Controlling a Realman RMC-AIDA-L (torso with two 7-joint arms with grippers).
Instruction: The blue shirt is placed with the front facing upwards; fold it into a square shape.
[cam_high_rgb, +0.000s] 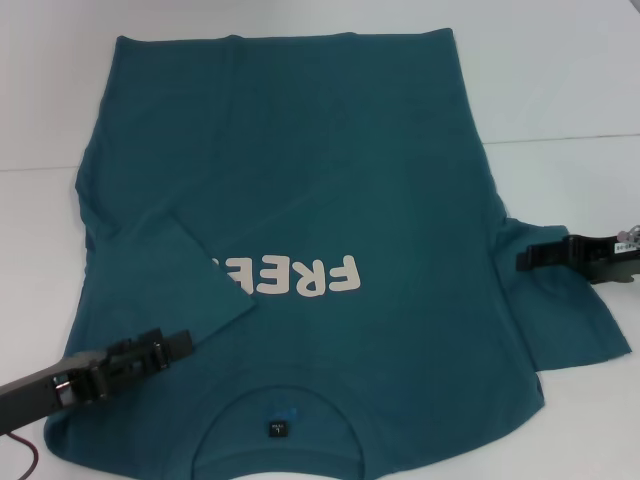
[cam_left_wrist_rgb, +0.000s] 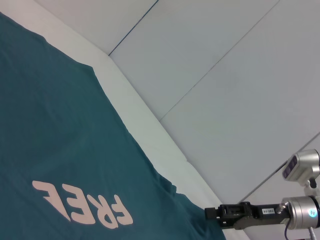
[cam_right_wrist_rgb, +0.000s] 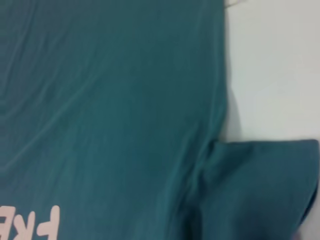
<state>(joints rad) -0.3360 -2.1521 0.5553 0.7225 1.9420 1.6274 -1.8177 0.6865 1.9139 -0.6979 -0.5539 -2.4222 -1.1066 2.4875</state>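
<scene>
Flat, the blue shirt (cam_high_rgb: 330, 170), left sleeve (cam_high_rgb: 190, 275) folded inward.

shirts: 1 blue shirt (cam_high_rgb: 330, 180) | hands: 2 – left hand (cam_high_rgb: 175, 345), right hand (cam_high_rgb: 530, 260) | tables: 1 table (cam_high_rgb: 560, 70)

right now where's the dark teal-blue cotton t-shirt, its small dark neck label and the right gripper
dark teal-blue cotton T-shirt (cam_high_rgb: 330, 150): head view, plain body cloth.
small dark neck label (cam_high_rgb: 277, 429): head view, label's middle.
right gripper (cam_high_rgb: 524, 260): head view, fingertip end over right sleeve.

Shirt (cam_high_rgb: 330, 200) fills the frame's centre on the table (cam_high_rgb: 560, 70); left gripper (cam_high_rgb: 180, 345) lower left, right gripper (cam_high_rgb: 522, 260) at right edge.
</scene>
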